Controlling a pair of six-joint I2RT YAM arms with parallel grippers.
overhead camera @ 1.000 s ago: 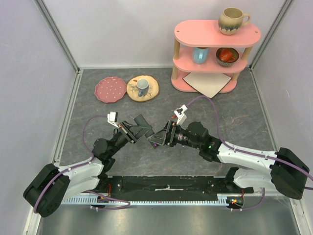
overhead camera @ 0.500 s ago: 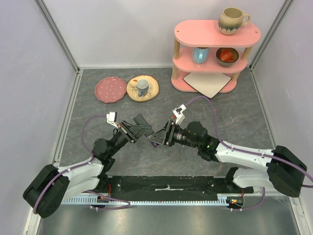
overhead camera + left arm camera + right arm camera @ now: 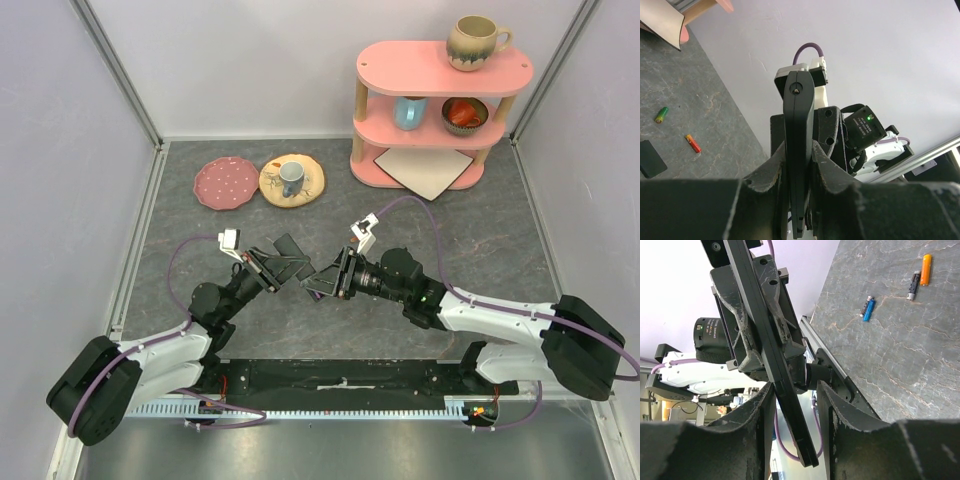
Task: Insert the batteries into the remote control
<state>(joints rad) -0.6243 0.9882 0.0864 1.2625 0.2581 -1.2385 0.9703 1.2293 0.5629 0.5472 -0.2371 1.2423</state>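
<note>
In the last second my right gripper point(image 3: 796, 390) has drawn its fingers in around the remote point(image 3: 799, 150), from wide to about half; I cannot tell whether they pinch it yet. My left gripper point(image 3: 799, 156) stays clamped narrow on the remote's other end, holding it in the air between the arms. That looks like a re-grip; nothing is loaded. The batteries point(image 3: 867, 308) still lie loose on the grey table point(image 3: 480, 240). A pink shelf point(image 3: 440, 110) stands at the back.
</note>
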